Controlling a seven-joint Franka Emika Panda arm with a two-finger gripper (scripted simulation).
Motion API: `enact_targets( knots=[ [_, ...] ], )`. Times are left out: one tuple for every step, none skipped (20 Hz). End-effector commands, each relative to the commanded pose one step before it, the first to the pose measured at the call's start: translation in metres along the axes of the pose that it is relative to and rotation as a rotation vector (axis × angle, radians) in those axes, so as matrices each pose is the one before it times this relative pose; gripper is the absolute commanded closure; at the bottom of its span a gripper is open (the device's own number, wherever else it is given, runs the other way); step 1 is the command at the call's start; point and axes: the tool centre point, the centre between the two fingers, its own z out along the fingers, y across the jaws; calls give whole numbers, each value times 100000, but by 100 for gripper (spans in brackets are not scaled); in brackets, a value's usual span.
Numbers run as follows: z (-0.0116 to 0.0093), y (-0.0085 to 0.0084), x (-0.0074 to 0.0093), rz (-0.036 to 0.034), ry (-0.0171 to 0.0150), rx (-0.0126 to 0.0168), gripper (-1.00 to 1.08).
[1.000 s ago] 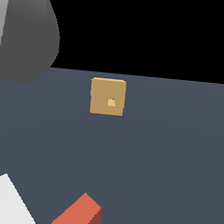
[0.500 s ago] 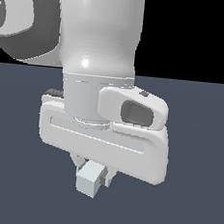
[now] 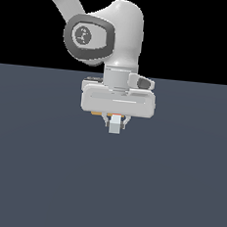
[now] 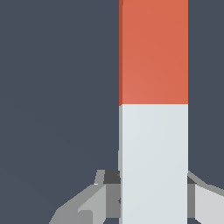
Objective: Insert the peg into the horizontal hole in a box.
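Note:
In the exterior view my gripper point(image 3: 115, 123) hangs under its white body and is shut on the peg point(image 3: 114, 127). I see the peg end-on: a pale grey square end with a bit of orange-red above it. The box is almost wholly hidden behind the gripper body; only a thin tan sliver point(image 3: 97, 113) shows under the body's lower edge. The hole is hidden. In the wrist view the peg point(image 4: 153, 131) runs lengthways, with its white half between the grey fingers point(image 4: 109, 194) and its orange-red half beyond them.
The dark blue-grey table point(image 3: 40, 177) fills the lower part of the exterior view and lies behind the peg in the wrist view point(image 4: 57, 87). The white and grey arm point(image 3: 108, 36) rises above the gripper.
One second ago the box stood in plain sight with the peg low in view. The gripper, holding the peg, has since moved in front of the box and now looks smaller and centred.

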Motion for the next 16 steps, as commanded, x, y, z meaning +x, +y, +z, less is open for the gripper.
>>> enact_targets(
  knots=[
    [-353,-177,3008,-4947,-58,-123,108],
    [-89,-61,983,-1611,13,5,108],
    [-78,-53,870,-1425,13,6,108],
    [-67,-46,753,-1235,13,7,108],
    [-56,-39,639,-1049,13,7,108],
    [-45,-31,521,-857,12,7,108],
    [-35,-24,406,-668,10,6,108],
    [-25,-17,289,-476,8,5,108],
    [-14,-10,173,-285,5,3,108],
    [-5,-4,59,-98,2,1,108],
    [0,0,0,0,0,0,108],
    [0,0,0,0,0,0,108],
    [0,0,0,0,0,0,108],
    [79,-58,30,-40,23,147,108],
    [0,0,0,0,0,0,108],
    [0,0,0,0,0,0,108]
  ],
)
